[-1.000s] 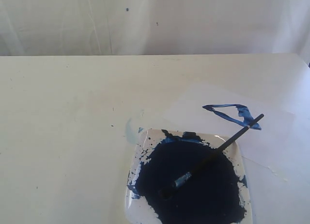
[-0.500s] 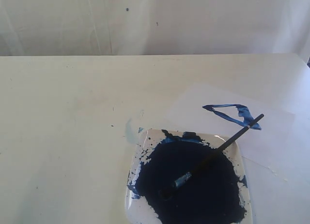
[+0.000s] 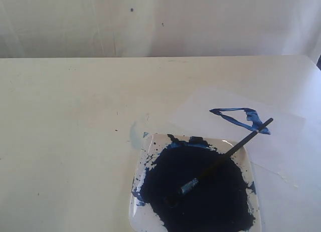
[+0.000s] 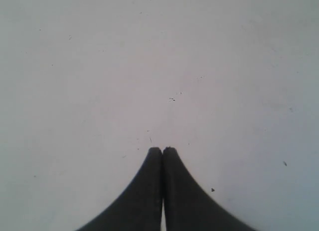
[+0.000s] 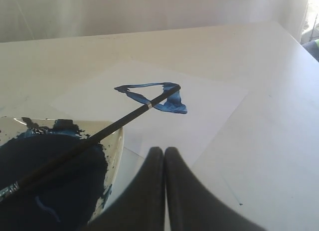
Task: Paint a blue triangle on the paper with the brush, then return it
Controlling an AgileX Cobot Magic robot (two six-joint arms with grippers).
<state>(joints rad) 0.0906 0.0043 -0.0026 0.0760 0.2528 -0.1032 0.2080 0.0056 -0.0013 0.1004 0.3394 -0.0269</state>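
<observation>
A blue triangle is painted on the pale paper at the right of the table. The black-handled brush lies free across the clear paint dish, its tip in the dark-blue paint pool and its handle end sticking out over the triangle. My right gripper is shut and empty, hovering apart from the dish beside the paper. My left gripper is shut and empty over bare table. Neither gripper shows in the exterior view.
A faint pale-blue smear marks the table left of the dish. The white table ends at a pale curtain backdrop. Its right edge runs close to the paper.
</observation>
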